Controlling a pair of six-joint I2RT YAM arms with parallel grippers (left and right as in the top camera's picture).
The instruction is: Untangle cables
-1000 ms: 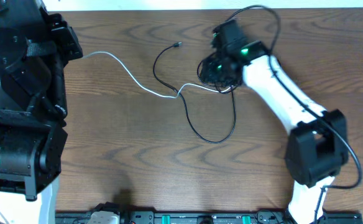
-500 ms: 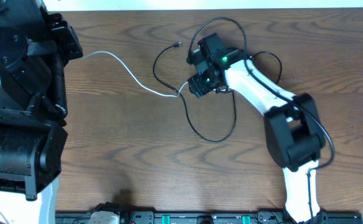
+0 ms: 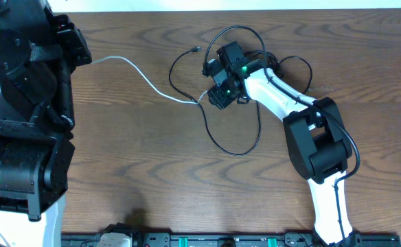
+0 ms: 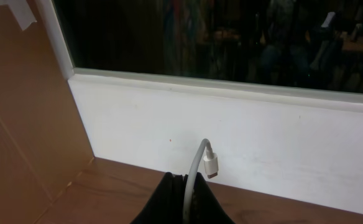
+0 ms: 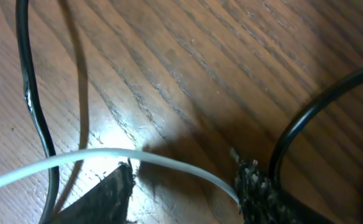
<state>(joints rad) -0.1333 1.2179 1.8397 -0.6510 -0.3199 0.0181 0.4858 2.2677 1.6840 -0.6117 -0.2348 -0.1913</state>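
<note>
At the far left, the left gripper [image 4: 184,182] is pinched shut on the white cable [image 3: 142,77] just below its plug [image 4: 211,165], which stands above the fingertips. The cord runs rightward across the wooden table [image 3: 118,165] and meets the looping black cable [image 3: 218,144]. There the right gripper [image 5: 184,173] sits low, its fingers apart, with the white cord crossing between them.

White right arm [image 3: 283,100], black joints [image 3: 317,147] (green light)
</note>
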